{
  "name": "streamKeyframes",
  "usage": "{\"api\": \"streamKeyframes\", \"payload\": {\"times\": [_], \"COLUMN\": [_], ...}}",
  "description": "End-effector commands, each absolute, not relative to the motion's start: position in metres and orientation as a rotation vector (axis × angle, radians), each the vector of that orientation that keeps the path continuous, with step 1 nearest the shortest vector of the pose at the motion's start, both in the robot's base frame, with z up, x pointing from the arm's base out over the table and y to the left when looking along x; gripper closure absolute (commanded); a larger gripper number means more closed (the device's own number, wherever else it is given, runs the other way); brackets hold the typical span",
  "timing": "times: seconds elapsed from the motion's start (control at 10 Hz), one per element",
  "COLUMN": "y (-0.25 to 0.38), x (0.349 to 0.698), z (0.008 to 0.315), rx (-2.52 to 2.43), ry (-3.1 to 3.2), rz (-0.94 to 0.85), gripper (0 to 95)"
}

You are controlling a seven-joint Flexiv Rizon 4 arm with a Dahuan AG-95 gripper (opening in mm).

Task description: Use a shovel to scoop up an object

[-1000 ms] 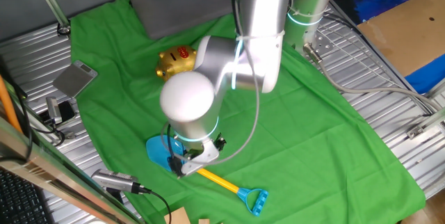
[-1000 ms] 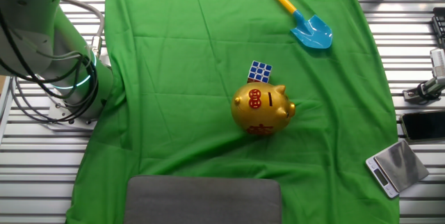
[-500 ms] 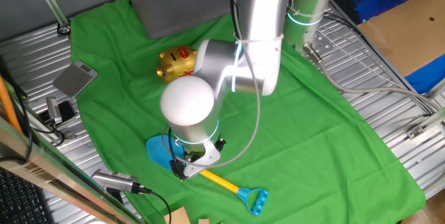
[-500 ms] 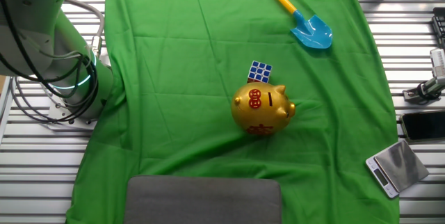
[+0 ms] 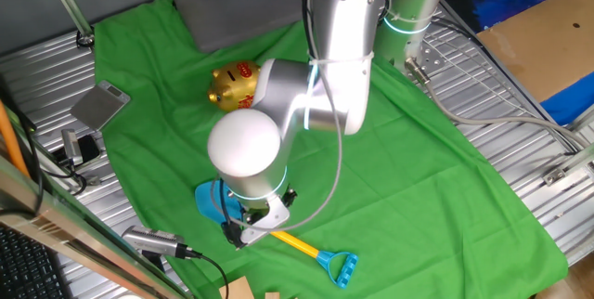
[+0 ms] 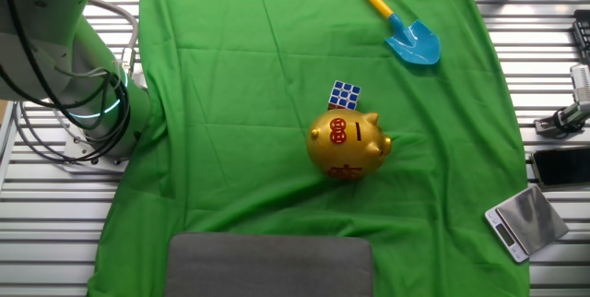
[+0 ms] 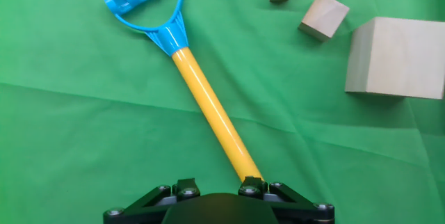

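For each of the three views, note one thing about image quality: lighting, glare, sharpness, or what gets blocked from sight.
One fixed view: even light, the arm's white joint hides part of the shovel blade. The other fixed view: sharp, soft glare on the piggy bank; cube crisp. Hand view: the yellow shaft shows a glossy highlight, wooden blocks cropped at the frame edge.

Slatted metal bench point(image 6: 55, 232), green cloth point(image 6: 240, 85) draped over most of it. On cloth: shovel point(image 6: 398, 22), cube point(image 6: 346, 95) touching the gold piggy bank point(image 6: 348, 146), grey pad point(image 6: 269, 265), three wooden blocks point(image 7: 396, 58). Partly on cloth: scale. Off cloth: phone point(image 6: 560, 165).
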State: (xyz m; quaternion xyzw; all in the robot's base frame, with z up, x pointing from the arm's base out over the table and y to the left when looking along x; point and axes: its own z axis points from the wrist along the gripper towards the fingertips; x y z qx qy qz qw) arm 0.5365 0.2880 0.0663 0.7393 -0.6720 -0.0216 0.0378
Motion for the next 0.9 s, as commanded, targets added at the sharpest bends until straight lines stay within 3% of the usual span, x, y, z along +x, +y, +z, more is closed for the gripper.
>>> {"api": "streamKeyframes", "payload": {"times": [0.1, 0.9], "y": [0.2864, 0.2811], "x": [0.5375, 0.5462], "z": [0.0674, 0.0708], "rx": [2.272, 2.296], "ry": [-2.071, -2.216], "rz": [-0.051, 0.115], "gripper": [57.0, 57.0]}}
